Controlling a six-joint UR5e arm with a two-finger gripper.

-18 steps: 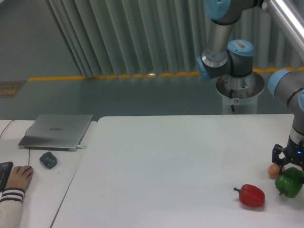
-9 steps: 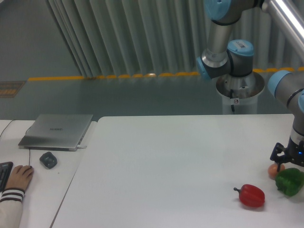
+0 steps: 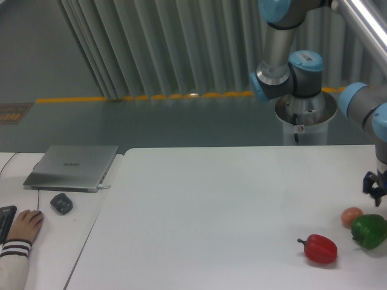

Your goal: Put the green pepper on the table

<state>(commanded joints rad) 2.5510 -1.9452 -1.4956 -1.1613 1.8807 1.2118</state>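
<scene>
Green pepper (image 3: 369,231) released, fingers (image 3: 370,186) now higher.

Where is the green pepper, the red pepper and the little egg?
green pepper (image 3: 369,231), fixed camera view, middle of its glossy body
red pepper (image 3: 321,249), fixed camera view, centre of its red body
egg (image 3: 351,216), fixed camera view, middle of its tan shell

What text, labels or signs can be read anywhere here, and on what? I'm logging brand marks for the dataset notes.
Nothing can be read with confidence.
Closed silver laptop on the side desk: a short pale mark on the lid, too blurred to read.
Grey robot base pedestal: a small white-and-red tag, too small to read.
Glossy green bell pepper, red bell pepper, small tan egg, white tabletop: no text.
</scene>
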